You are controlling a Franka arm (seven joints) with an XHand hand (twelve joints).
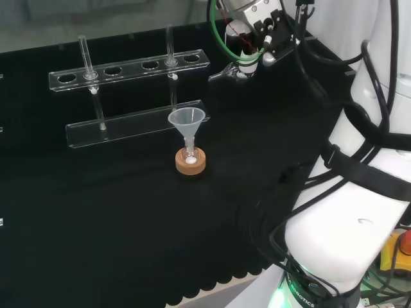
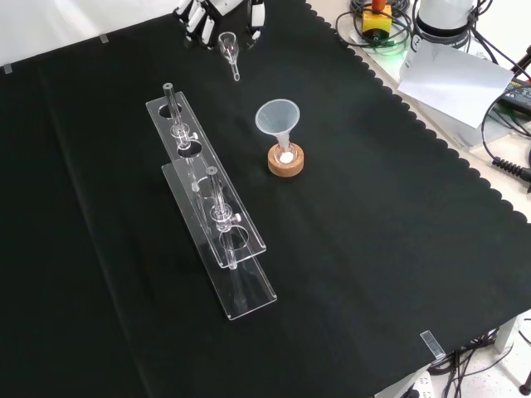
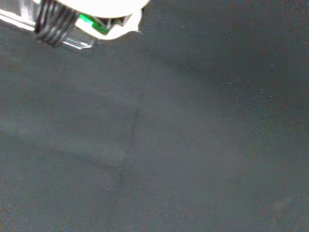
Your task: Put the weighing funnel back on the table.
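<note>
Here, one weighing funnel (image 2: 227, 41), one funnel (image 2: 278, 116), two rack posts

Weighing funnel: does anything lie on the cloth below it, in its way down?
Nothing visible. The hand holds the weighing funnel over bare cloth; the test tube rack and the funnel stand apart from it.

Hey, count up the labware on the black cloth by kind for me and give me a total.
Clear funnels: 2, the big cone-shaped funnel and the small weighing funnel
Clear plastic tube rack: 1
Small flask: 1
Cork ring: 1
Total: 5
</note>
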